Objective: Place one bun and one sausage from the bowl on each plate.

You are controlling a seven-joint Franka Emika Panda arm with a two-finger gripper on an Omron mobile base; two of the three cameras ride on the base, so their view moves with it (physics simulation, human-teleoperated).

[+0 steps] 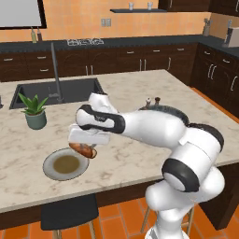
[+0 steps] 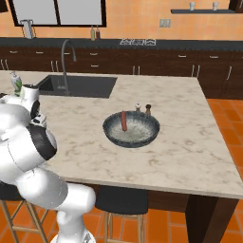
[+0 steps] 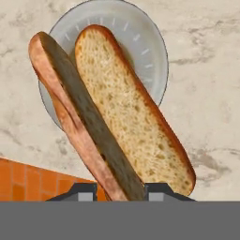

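My gripper (image 1: 87, 147) hangs just above the right edge of the grey-rimmed, olive-brown plate (image 1: 55, 172) near the counter's front edge, shut on a split bun (image 1: 84, 150). In the hand view the bun (image 3: 126, 112) rises from between the fingertips (image 3: 159, 191) of the gripper (image 3: 119, 190), cut face up, and covers most of the plate (image 3: 152, 51) below it. The wide dark bowl (image 2: 142, 137) sits mid-counter to the right with one red-brown sausage (image 2: 124, 121) inside. In the left base view my arm hides most of the bowl (image 1: 169, 109).
A potted plant (image 1: 34, 112) stands behind the plate, with the sink (image 1: 56, 91) and faucet (image 1: 55, 70) beyond it. Two small shakers (image 2: 143, 108) stand behind the bowl. A dark stool (image 1: 69, 212) sits under the front counter edge.
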